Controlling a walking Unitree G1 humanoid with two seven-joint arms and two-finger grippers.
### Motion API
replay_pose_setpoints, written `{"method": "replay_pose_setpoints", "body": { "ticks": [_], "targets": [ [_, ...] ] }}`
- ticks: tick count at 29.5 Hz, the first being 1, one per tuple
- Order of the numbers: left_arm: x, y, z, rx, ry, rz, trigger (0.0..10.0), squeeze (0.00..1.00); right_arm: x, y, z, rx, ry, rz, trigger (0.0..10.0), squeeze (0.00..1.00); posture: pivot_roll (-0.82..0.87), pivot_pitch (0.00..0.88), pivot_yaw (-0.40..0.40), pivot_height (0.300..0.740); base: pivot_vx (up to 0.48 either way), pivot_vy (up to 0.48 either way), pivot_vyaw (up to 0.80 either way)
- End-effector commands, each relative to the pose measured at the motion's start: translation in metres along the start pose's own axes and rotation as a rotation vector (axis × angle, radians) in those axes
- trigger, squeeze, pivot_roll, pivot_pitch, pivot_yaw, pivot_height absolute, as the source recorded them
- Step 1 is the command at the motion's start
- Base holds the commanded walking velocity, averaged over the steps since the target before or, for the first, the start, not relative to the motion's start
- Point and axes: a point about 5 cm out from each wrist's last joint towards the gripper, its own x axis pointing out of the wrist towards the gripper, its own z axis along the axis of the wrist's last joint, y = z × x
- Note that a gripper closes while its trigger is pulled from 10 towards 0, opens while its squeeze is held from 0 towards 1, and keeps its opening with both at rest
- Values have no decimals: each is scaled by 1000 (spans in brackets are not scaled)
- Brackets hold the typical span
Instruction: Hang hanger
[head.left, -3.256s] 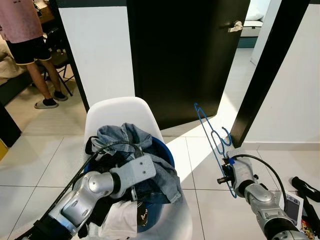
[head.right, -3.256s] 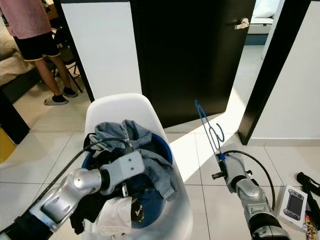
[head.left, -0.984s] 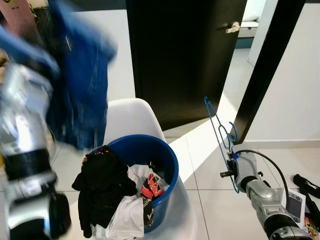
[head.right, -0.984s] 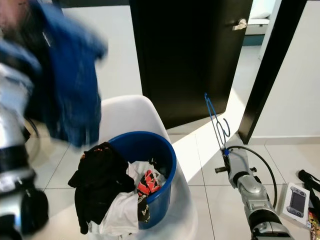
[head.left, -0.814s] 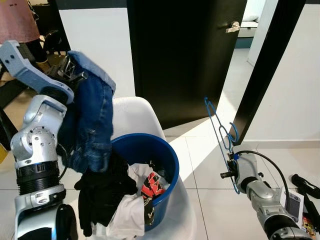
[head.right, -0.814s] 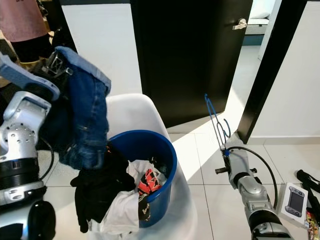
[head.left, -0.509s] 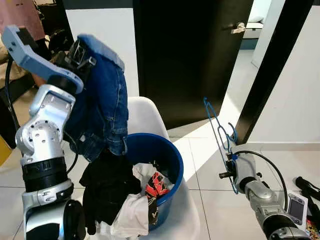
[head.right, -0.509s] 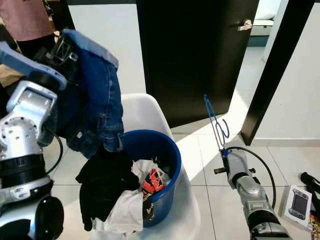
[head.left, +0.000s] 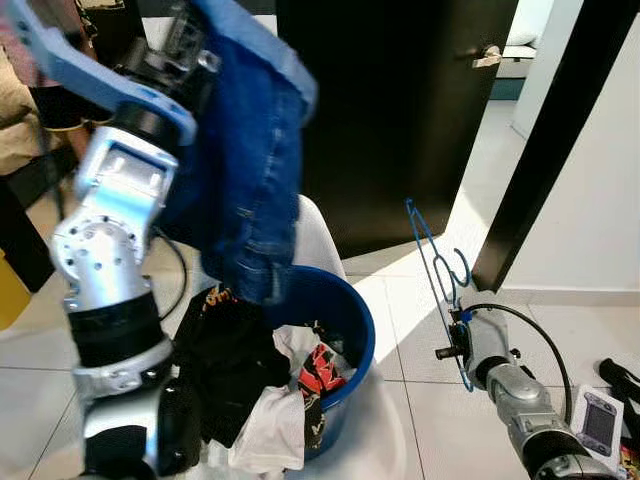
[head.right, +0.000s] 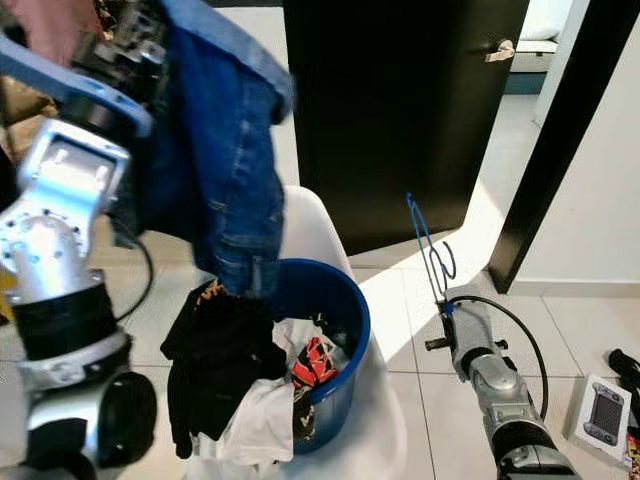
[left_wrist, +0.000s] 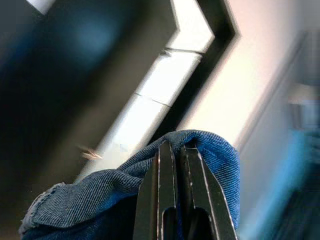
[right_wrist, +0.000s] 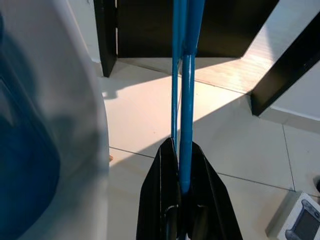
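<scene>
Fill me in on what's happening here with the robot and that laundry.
The left gripper is shut on a blue denim garment, holding it high above the round blue laundry basket of clothes on the white chair. The right gripper is shut on a thin blue wire hanger, held upright beside the chair, apart from the denim.

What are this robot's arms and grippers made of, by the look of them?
Silver-grey metal segments joined by rounded joints, with black bands between, and black cables looping alongside. The left gripper and right gripper each end in two long, flat black fingers tapering to narrow tips.
</scene>
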Motion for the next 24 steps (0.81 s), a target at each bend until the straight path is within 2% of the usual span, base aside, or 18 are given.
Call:
{"method": "replay_pose_setpoints", "body": {
  "ticks": [1,4,6,7,8,9,10,11,12,13,14,15,16,17,19,20,23,24],
  "targets": [
    [1,-17,-1,-32,1,-89,0,0,1,0,2,9,-9,-7,10000,0,-26,0,29,740,0,0,0],
    [-1,-13,-4,-46,5,-59,0,0,0,0,1,9,-8,-8,10000,0,-27,0,31,740,0,0,0],
    [-9,10,-8,-25,16,79,0,0,0,-1,1,9,-6,-10,10000,0,-28,0,32,740,0,0,0],
    [-9,10,-8,-25,16,79,0,0,0,-1,1,9,-6,-10,10000,0,-28,0,32,740,0,0,0],
    [-17,29,-11,10,37,184,0,0,0,-1,0,8,-5,-9,10000,0,-24,0,30,740,0,0,0],
    [-32,52,-14,37,63,319,0,0,0,-1,0,6,-3,-8,10000,0,-21,0,27,740,0,0,0],
    [-32,52,-14,37,63,319,0,0,0,-1,0,6,-3,-8,10000,0,-21,0,27,740,0,0,0],
    [-43,67,-15,52,81,406,0,0,0,-1,0,5,-2,-6,10000,0,-21,0,27,740,0,0,0],
    [-43,67,-15,52,81,406,0,0,0,-1,0,5,-2,-6,10000,0,-21,0,27,740,0,0,0],
    [-68,93,-21,78,134,570,0,0,0,-1,0,3,0,-4,10000,0,-19,0,26,740,0,0,0],
    [-68,93,-21,78,134,570,0,0,0,-1,0,3,0,-4,10000,0,-19,0,26,740,0,0,0],
    [-91,111,-26,99,185,696,0,0,0,-1,0,1,2,-2,10000,0,-14,0,22,740,0,0,0],
    [-91,111,-26,99,185,696,0,0,0,-1,0,1,2,-2,10000,0,-14,0,22,740,0,0,0],
    [-132,135,-32,145,274,869,0,0,0,0,-1,-1,5,2,10000,0,-8,0,16,740,0,0,0],
    [-132,135,-32,145,274,869,0,0,0,0,-1,-1,5,2,10000,0,-8,0,16,740,0,0,0],
    [-190,159,-32,229,369,1083,0,0,0,0,-1,-4,10,7,10000,0,-5,0,14,740,0,0,0],
    [-190,159,-32,229,369,1083,0,0,0,0,-1,-4,10,7,10000,0,-5,0,14,740,0,0,0],
    [-211,166,-26,260,365,1165,0,0,0,1,-1,-5,12,10,10000,0,0,0,11,740,0,0,0]
  ]
}}
